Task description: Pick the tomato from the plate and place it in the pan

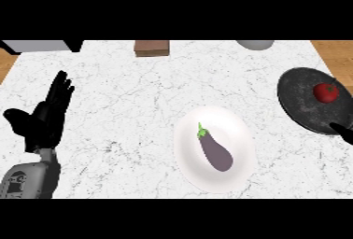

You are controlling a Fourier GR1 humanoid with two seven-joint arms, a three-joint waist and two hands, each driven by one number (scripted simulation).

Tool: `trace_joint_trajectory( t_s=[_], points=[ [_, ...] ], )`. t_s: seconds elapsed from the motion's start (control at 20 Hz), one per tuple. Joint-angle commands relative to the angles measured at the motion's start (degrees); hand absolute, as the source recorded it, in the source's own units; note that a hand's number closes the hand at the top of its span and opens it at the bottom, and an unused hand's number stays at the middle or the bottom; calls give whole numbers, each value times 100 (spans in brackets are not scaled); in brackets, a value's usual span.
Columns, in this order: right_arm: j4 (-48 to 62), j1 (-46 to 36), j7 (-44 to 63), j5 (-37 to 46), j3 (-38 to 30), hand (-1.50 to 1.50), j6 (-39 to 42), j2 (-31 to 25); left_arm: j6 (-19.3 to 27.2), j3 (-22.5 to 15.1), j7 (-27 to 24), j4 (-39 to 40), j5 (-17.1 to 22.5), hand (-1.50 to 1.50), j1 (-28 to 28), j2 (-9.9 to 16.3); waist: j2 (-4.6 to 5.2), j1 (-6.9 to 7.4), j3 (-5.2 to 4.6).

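The red tomato (326, 92) lies inside the dark round pan (300, 103) at the right side of the counter. The white plate (238, 126) sits at the centre and holds a purple eggplant (216, 151) with a green stem. My left hand (43, 122) stands open at the far left, fingers up, away from both. Only a small black part of my right hand (343, 132) shows at the right edge, beside the pan's lower rim and apart from the tomato.
A brown block (152, 47) and a grey rounded object (255, 44) stand along the counter's far edge. A grey appliance corner (41, 45) shows at the top left. Wooden floor borders the marble counter on both sides.
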Motion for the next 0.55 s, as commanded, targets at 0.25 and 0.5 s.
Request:
trace_joint_trajectory(
  t_s=[0.25, 0.5],
  points=[
    [-3438, 1960, 928, -236, 477, -150, 592, 1566, -106, 90, -7, -43, 59, 0, 72, 128, 21, -29, -5],
    [-5457, 3159, 2178, -283, 1201, -150, 361, 1746, -313, 94, 131, -341, 192, 0, 155, 242, 80, 207, 18]
  ],
)
